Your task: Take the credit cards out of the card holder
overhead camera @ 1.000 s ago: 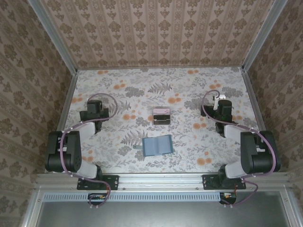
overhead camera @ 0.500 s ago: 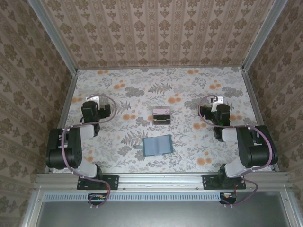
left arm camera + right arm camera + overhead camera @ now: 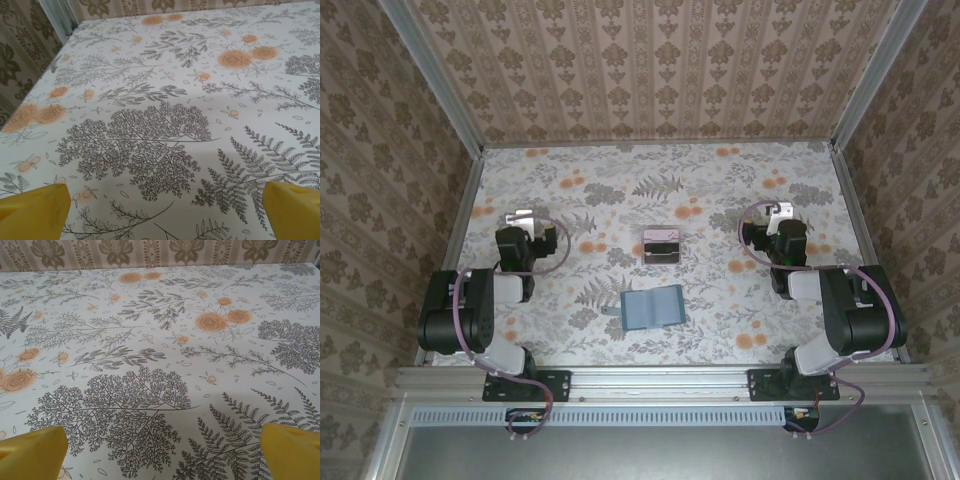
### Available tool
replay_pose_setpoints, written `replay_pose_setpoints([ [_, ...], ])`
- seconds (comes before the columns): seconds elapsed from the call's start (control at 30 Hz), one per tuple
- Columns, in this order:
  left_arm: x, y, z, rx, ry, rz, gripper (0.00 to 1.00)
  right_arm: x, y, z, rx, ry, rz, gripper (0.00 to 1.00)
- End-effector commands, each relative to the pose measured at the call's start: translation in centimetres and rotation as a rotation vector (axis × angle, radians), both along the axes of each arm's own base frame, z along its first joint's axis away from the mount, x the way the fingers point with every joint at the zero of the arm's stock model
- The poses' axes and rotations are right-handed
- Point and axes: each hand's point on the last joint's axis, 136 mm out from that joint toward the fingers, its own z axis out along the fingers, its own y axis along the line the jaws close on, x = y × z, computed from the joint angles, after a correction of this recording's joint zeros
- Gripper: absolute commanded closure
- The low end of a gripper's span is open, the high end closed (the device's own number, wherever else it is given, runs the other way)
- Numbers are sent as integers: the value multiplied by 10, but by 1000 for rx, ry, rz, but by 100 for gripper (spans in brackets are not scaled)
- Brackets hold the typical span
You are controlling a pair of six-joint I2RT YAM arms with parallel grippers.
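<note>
The card holder [image 3: 653, 307], a teal-blue wallet with a small tab on its left side, lies flat on the flowered table near the front middle. Just behind it stands a small clear tray [image 3: 661, 256] with the greyish-pink credit cards [image 3: 661, 238] lying in it. My left gripper [image 3: 523, 216] hangs over the left of the table, well away from the wallet, with its yellow fingertips [image 3: 32, 210] wide apart and open over bare cloth. My right gripper [image 3: 780, 211] is over the right side, likewise open, yellow fingertips [image 3: 292, 450] spread with nothing between them.
The flowered tablecloth [image 3: 720, 190] is ringed by patterned walls with metal posts [image 3: 470, 150] at the back corners. A metal rail [image 3: 660, 380] with both arm bases runs along the near edge. The two folded arms stand at the left and right sides.
Both arms have barely moved, the left wrist shifting slightly. The wallet and the tray have not moved. Both grippers stayed open.
</note>
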Motion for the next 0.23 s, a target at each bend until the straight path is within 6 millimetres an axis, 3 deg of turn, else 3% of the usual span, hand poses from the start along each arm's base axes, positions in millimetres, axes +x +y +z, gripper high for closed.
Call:
replay_pose_setpoints([
  [0.0, 4, 0, 10, 34, -45, 6, 0, 3, 5, 4, -7, -22, 17, 0],
  [0.2, 4, 0, 10, 33, -45, 6, 0, -1, 5, 7, -12, -45, 14, 0],
])
